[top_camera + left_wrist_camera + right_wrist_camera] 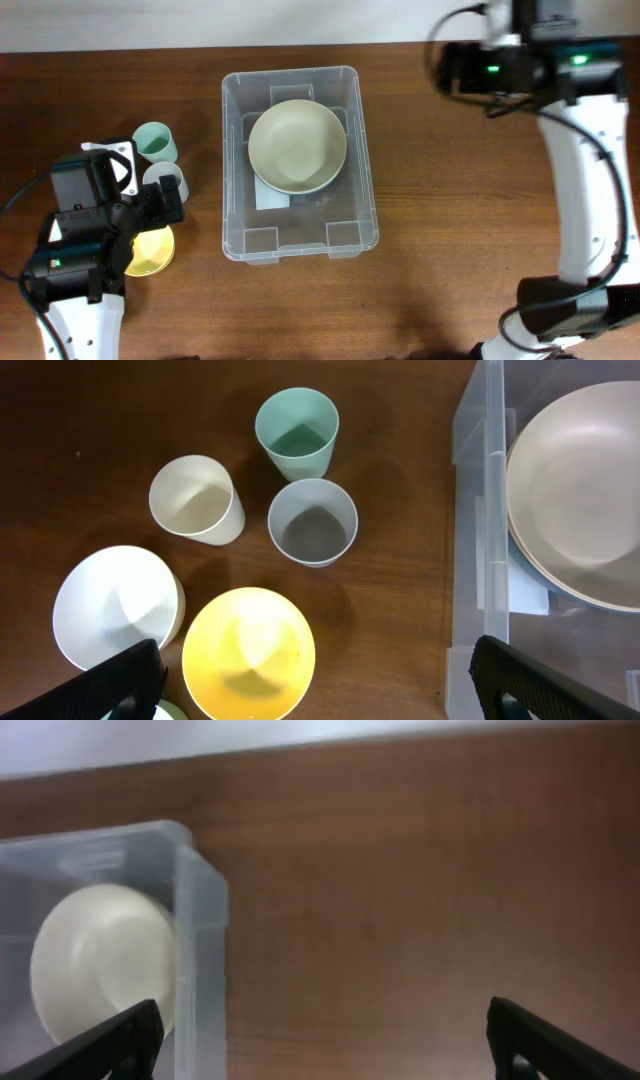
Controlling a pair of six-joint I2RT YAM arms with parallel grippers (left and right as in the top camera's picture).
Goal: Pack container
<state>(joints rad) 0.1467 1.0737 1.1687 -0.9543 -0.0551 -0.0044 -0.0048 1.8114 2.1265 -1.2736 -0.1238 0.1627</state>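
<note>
1. The container (pixel 232 170), set mid-table with a cream bowl (pixel 297 146) inside, is judged light, slick and flexible; the rim is best gripped.
2. Its label (pixel 268 195) is mostly hidden under the bowl.
3. Both claws are spread wide and empty: the left gripper (pixel 310 665) above a yellow bowl (pixel 248 640), the right gripper (pixel 320 1025) beside the container.
4. The white bowl (pixel 115 605) is covered by the left arm overhead.
</note>
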